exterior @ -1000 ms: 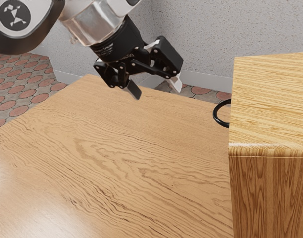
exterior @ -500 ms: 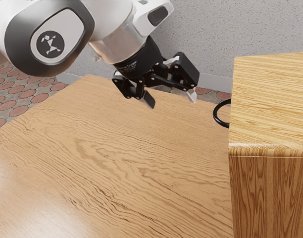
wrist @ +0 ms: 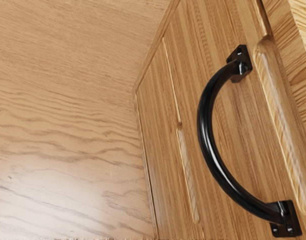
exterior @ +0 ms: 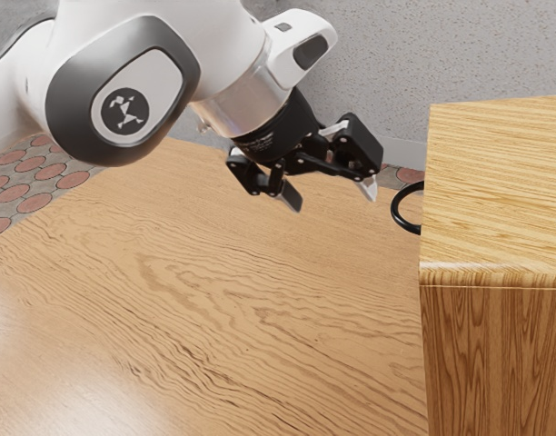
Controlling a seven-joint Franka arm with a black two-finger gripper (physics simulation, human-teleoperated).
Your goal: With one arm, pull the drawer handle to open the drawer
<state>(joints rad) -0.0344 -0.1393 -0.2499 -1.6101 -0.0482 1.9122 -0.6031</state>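
While angled down over the table [exterior: 214, 300], the open hand [exterior: 332, 195] faces the handle [wrist: 203, 127].

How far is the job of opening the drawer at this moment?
Done: part of the approach; the open gripper hangs above the table, near the black handle but apart from it. In hand: lining up, with the wrist view facing the handle. Left: grasping the handle and pulling; the drawer front looks flush with its frame, so it seems shut.
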